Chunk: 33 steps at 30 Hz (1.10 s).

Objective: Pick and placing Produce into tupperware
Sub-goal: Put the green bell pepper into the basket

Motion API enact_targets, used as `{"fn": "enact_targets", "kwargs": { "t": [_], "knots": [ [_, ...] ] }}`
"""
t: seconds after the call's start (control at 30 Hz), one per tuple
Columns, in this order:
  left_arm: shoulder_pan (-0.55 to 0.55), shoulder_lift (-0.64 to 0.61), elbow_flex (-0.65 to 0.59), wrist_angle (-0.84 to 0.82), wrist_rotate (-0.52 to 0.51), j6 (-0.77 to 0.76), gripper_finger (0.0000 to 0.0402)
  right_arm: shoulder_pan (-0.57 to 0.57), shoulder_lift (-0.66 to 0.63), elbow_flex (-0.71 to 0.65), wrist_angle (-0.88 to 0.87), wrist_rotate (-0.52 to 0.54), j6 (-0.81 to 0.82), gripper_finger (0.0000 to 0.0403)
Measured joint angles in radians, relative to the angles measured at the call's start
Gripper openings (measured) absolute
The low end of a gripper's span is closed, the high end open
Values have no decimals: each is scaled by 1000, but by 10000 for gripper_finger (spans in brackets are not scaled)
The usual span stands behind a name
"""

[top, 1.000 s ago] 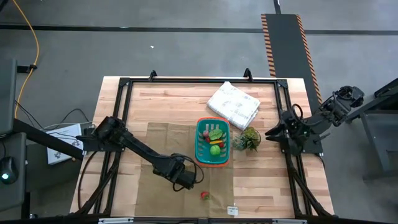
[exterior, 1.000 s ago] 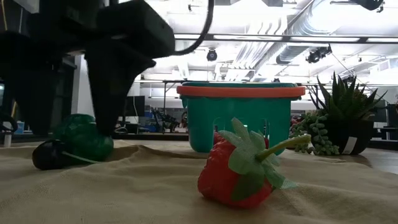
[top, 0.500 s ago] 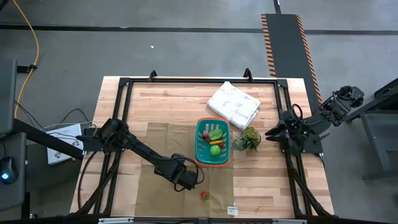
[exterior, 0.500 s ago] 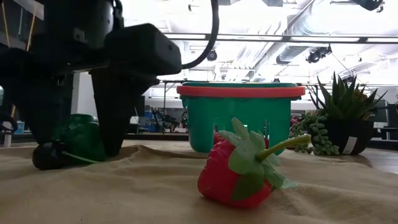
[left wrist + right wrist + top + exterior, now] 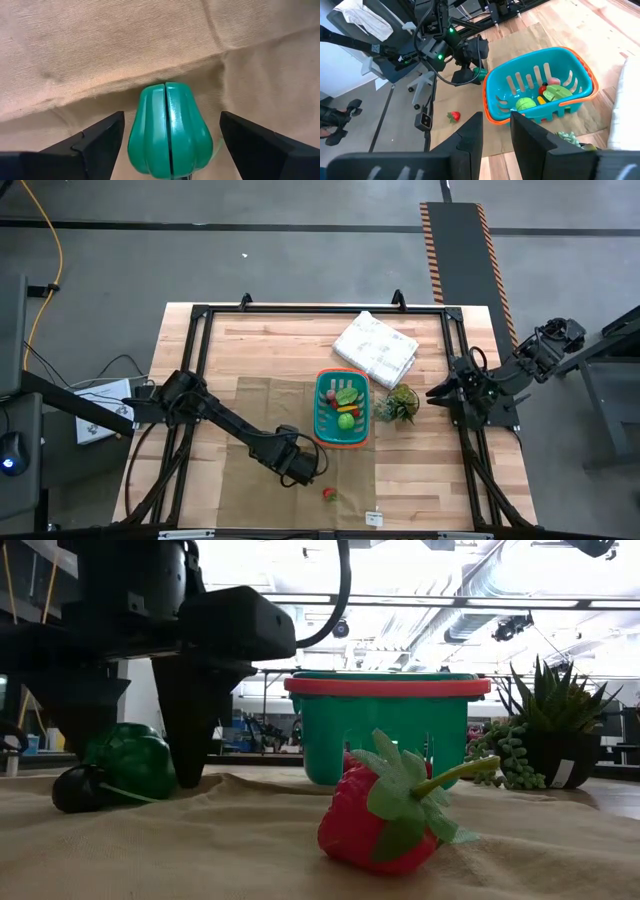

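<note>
Green toy pepper [image 5: 169, 131] lies on tan cloth [image 5: 100, 45] between the left gripper's [image 5: 170, 137] wide-open fingers [image 5: 97, 142], untouched.

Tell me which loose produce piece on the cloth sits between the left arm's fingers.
The green pepper, framed by the open left gripper fingers on the tan cloth. The red strawberry lies apart, untouched, nearer the table's front edge.

This looks like a robotics lab or workshop: a wooden table [image 5: 270, 355] in a black metal frame stands on a grey concrete floor [image 5: 250, 260] with hazard striping [image 5: 432, 250], and exposed ducts [image 5: 470, 615] and strip lights [image 5: 400, 602] hang from the ceiling
</note>
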Motion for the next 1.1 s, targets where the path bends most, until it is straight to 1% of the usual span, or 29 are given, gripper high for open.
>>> {"fn": "enact_targets", "kwargs": {
  "t": [0.7, 0.83, 1.0, 1.1],
  "knots": [
    [0, 0, 0, 0, 9, 35, 215, 0, 0, 0, 0, 2, 0, 89],
    [0, 0, 0, 0, 9, 35, 211, 0, 0, 0, 0, 2, 0, 89],
    [0, 0, 0, 0, 9, 34, 220, 0, 0, 0, 0, 2, 0, 89],
    [0, 0, 0, 0, 10, 35, 219, 0, 0, 0, 0, 2, 0, 89]
  ]
}}
